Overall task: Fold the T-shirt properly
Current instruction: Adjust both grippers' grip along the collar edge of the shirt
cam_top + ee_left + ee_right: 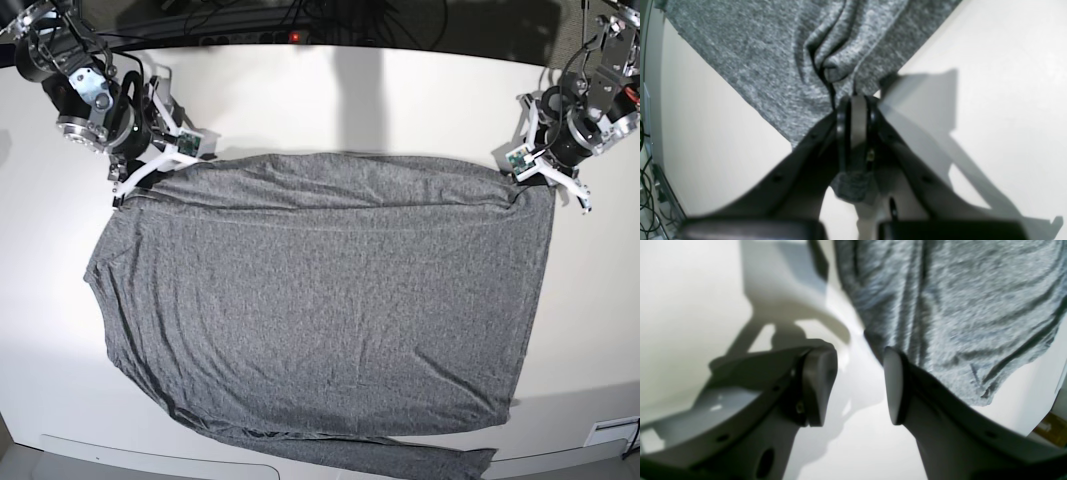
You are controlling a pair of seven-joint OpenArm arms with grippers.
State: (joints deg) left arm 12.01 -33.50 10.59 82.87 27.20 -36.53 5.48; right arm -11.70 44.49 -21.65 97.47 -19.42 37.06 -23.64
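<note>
A: The surface is a plain white table [300,95], with dark cables [250,20] trailing along its far edge. Nearest the base camera, what do you see?

B: A loose sleeve [400,462] of the T-shirt [320,300] lies along the near edge of the table, partly tucked under the body of the shirt. Above it the grey knit is spread nearly flat over the middle of the table, lightly wrinkled.

A: And at the far edge?

B: Both arms sit at the shirt's far corners. The left gripper [857,110] is clamped on cloth: in its wrist view the pads are pressed together with a pinch of grey fabric between them, a tuft poking out behind and creases bunching ahead of the tips.

A: So it holds that corner. The other side?

B: The right gripper [858,383] stands with its jaws apart and nothing between them. In its wrist view bare table shows through the gap, and the shirt's edge lies just beside one pad.

A: Why the mismatch, in your view?

B: I judge that a fold needs both far corners lifted together, so the left one waits with its grip while the right one lines up over its corner. If only one side rose, the cloth would likely skew.
</note>
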